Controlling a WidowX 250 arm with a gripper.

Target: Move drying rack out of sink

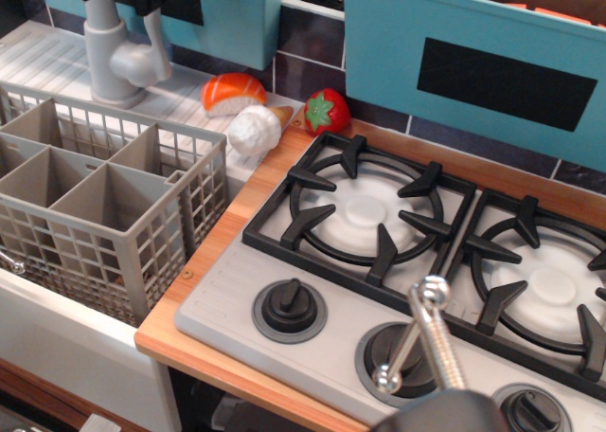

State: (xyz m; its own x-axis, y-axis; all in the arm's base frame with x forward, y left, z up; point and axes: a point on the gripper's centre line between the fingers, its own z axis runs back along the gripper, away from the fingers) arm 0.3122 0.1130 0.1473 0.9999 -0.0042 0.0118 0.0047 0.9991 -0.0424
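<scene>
in the sink (38,48), the drying rack (99,209) sits.

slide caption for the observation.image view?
Grey drying rack sits in the sink; shiny metal rod juts over stove knobs.

Only a small piece of a foreground object shows, bottom edge of frame. object (414,342): one slim shiny metal rod (437,333), ribbed or threaded like a bolt, with a rounded, ball-like tip. It rises from a dark grey, matte, rounded housing (445,413). Housing is mostly cropped.
</scene>
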